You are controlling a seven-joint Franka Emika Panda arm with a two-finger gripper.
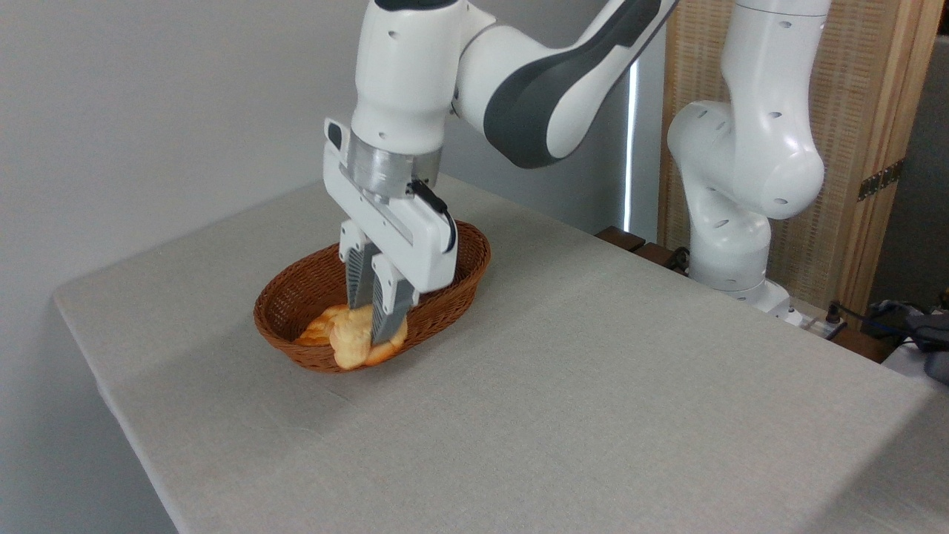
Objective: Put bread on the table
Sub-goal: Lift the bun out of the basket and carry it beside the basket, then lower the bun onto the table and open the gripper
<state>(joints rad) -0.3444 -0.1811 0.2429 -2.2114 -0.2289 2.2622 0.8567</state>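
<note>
Currently I see gripper [374,325] down in wicker basket [445,304], fingers pinching bread [354,343] at near rim. Bread tilted, apparently lifted partly; orange loaf [319,330] beside it. Remaining, by my estimate: raise clear, carry out, set on table [593,386], release.

Even, bright light; soft shadows; sharp focus.

You are looking at a staged test room, more lab than home. The white robot arm [741,163] is bolted at the edge of a cloth-covered table [593,386] against a bare grey wall [148,111]. Behind it stands a wooden folding screen [867,111], and loose cables [882,315] trail at the right.
</note>
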